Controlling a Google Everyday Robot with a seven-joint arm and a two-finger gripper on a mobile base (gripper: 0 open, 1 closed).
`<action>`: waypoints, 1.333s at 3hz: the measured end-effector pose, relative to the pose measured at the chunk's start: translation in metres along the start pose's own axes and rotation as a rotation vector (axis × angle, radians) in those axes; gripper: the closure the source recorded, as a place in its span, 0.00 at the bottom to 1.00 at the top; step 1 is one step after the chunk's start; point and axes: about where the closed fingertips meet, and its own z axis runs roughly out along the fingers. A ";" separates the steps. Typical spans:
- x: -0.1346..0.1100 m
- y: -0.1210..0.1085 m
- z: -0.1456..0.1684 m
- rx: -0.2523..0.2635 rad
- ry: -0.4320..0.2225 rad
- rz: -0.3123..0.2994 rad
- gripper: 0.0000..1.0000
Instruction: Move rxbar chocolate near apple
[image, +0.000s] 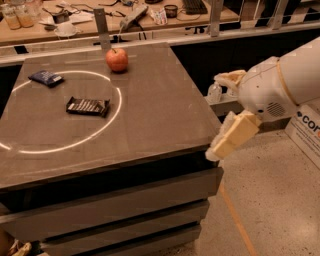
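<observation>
The rxbar chocolate (87, 106) lies flat on the left half of the dark table (160, 115), inside a white circle marked on the top. The apple (116, 59) stands upright near the table's far edge, well behind the bar and a little to its right. My gripper (221, 116) is off the table's right side, level with its front right corner and far from both. Its beige fingers (234, 135) stand apart and hold nothing.
A small dark blue packet (46, 77) lies at the table's far left. A cluttered wooden bench (100, 22) runs behind the table. A bottle (215, 92) stands on a low ledge to the right. A cardboard box (306, 131) is on the floor at right.
</observation>
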 end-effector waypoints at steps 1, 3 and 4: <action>-0.033 0.000 0.007 0.007 -0.110 0.014 0.00; -0.038 -0.010 0.019 0.041 -0.134 0.048 0.00; -0.056 -0.038 0.058 0.048 -0.197 0.074 0.00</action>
